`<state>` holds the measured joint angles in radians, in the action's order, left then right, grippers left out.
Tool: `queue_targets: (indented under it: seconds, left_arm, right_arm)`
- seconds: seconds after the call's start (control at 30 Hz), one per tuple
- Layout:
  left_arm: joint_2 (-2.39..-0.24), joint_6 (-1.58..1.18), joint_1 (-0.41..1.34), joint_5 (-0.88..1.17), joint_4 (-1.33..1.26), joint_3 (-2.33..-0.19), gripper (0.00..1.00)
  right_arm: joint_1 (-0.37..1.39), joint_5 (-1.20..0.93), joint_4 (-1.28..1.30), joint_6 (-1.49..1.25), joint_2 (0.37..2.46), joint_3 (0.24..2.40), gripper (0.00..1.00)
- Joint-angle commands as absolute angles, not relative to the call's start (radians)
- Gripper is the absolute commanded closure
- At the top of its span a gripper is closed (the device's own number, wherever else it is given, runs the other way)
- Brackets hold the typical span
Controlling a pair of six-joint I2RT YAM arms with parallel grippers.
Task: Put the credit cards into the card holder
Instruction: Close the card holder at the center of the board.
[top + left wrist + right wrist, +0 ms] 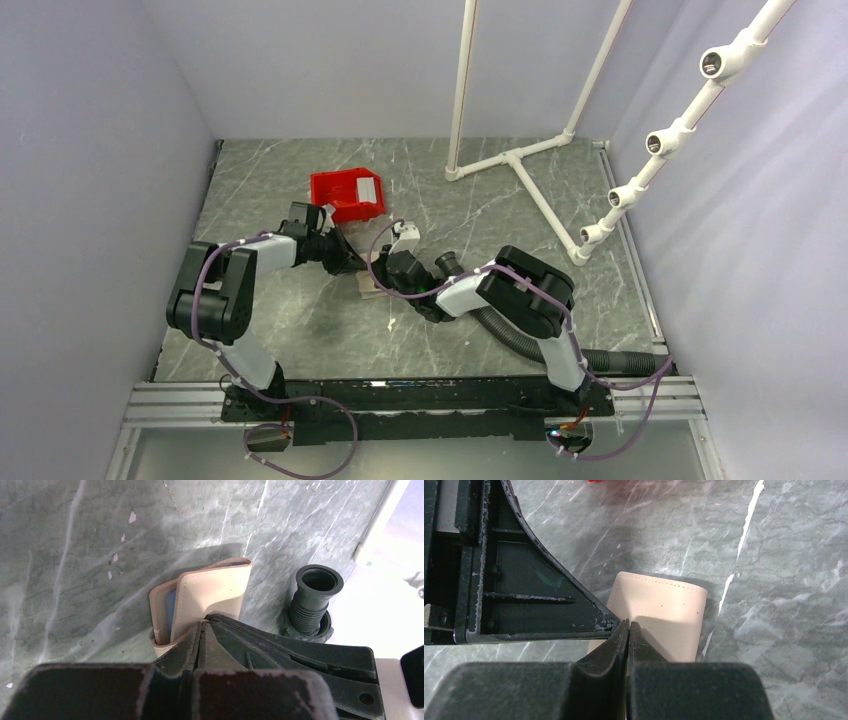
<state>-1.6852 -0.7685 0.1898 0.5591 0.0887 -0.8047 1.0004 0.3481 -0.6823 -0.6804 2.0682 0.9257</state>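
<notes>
One pale blue-grey card (pixel 171 611) already sits in the flat tan card holder (pixel 212 592) mid-table. My left gripper (pixel 200 629) and right gripper (pixel 629 630) are both squeezed together at its edge. Pinching it? Can't tell. No other cards in sight, so I reckon they're still to go, maybe in the red plastic bin (pixel 340 187) at 12 o'clock.

Both end effectors (pixel 201 626) (pixel 628 626) pinched shut

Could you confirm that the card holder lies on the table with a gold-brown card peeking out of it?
Nearly: in the left wrist view the card peeking out of the card holder is pale blue, not gold-brown. The holder does lie on the table.
</notes>
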Motion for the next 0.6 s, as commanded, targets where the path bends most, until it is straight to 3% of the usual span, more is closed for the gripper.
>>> queue_targets:
  seconds: [0.0, 0.2, 0.57]
  left_arm:
    - [-1.694, -0.785, 0.23, 0.539, 0.036, -0.781, 1.0]
    - [-1.683, -0.767, 0.263, 0.489, 0.042, -0.74, 1.0]
    - [-1.635, -0.739, 0.427, 0.196, 0.053, -0.627, 1.0]
  right_arm:
    - [0.969, 0.409, -0.118, -0.572, 2.226, 0.802, 1.0]
    - [0.969, 0.403, -0.113, -0.565, 2.23, 0.813, 1.0]
    - [0.982, 0.391, -0.114, -0.543, 2.237, 0.822, 1.0]
